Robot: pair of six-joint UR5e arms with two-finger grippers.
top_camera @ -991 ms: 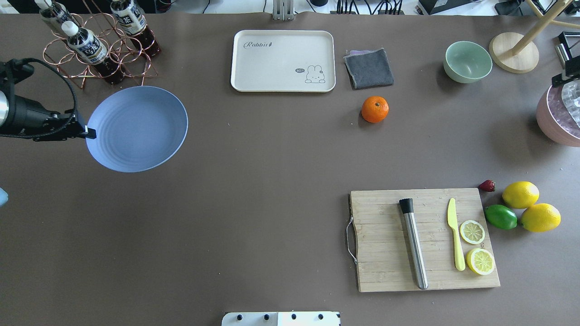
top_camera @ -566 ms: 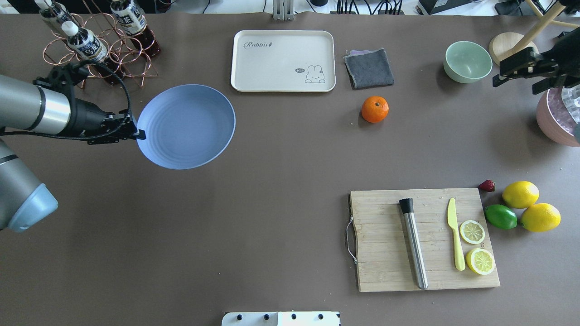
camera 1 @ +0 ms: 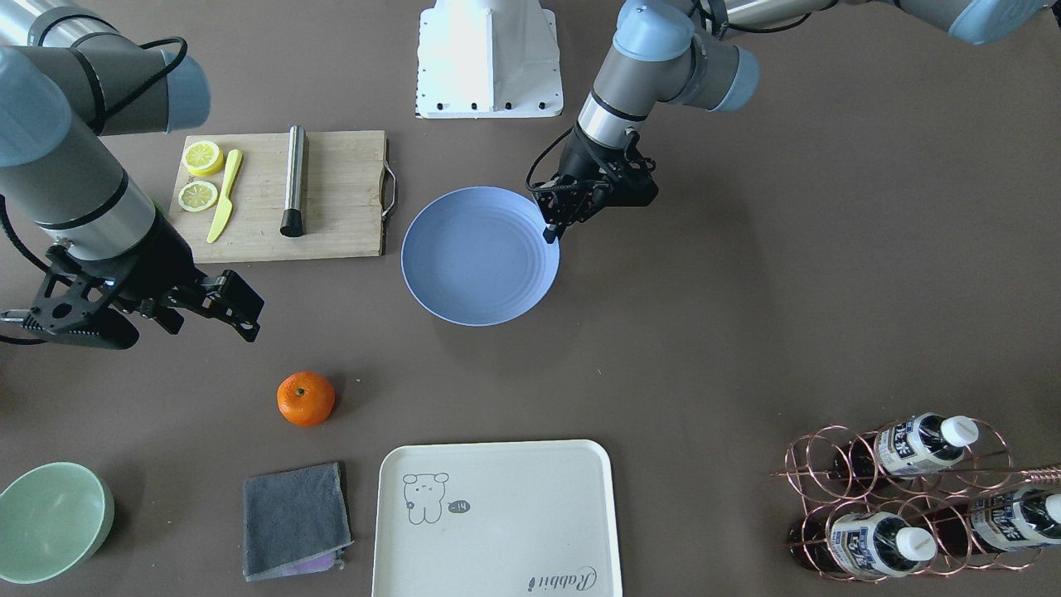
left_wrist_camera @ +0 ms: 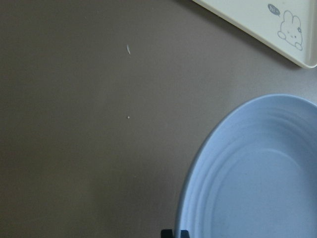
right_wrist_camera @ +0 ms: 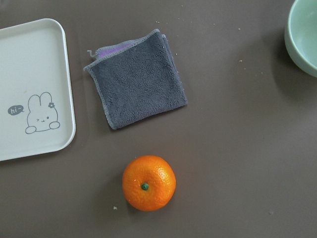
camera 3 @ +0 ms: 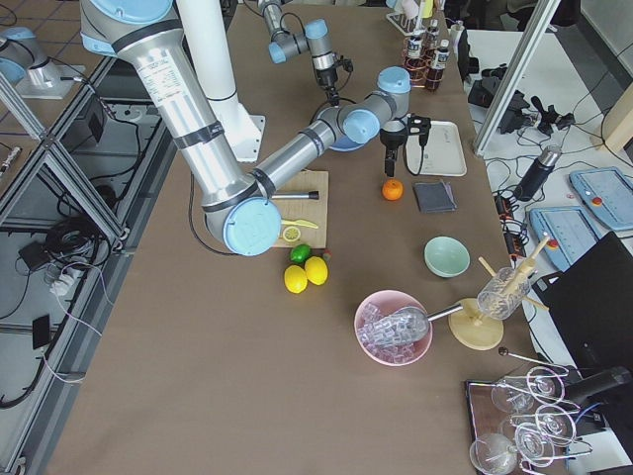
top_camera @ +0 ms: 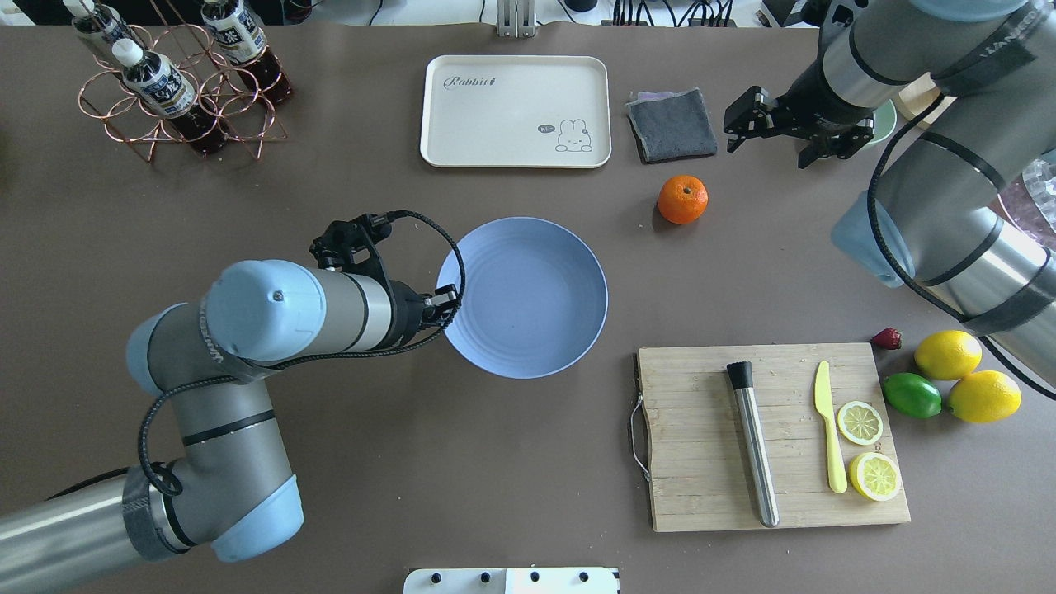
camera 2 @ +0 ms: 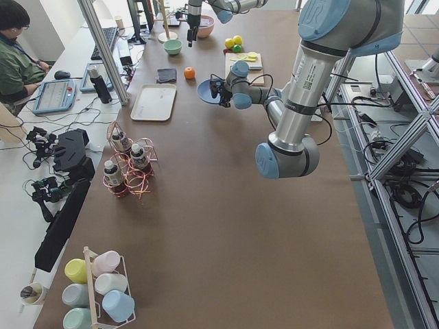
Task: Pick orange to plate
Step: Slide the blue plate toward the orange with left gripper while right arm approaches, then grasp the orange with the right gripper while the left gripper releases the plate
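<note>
The orange (top_camera: pixel 682 199) rests on the brown table, in front of a grey cloth; it also shows low in the right wrist view as the orange (right_wrist_camera: pixel 148 183) and in the front view as the orange (camera 1: pixel 306 399). The periwinkle plate (top_camera: pixel 528 289) is at the table's middle. My left gripper (top_camera: pixel 445 307) is shut on its left rim, and a fingertip (left_wrist_camera: pixel 174 233) shows at the plate (left_wrist_camera: pixel 257 183) edge. My right gripper (top_camera: pixel 775 136) hovers open to the right of the cloth, up and right of the orange and apart from it.
Behind the orange lie the cream tray (top_camera: pixel 516 111) and grey cloth (top_camera: pixel 671 124). A green bowl (camera 1: pixel 50 521) sits under my right arm. A cutting board (top_camera: pixel 701 462) with a muddler, knife and lemon slices, then lemons (top_camera: pixel 949 355) and a lime (top_camera: pixel 912 394), fill the front right. A bottle rack (top_camera: pixel 165 74) stands back left.
My left arm has carried the plate rightward from the table's left side to its middle. My right arm has swung in from the right edge to beside the cloth, near the orange.
</note>
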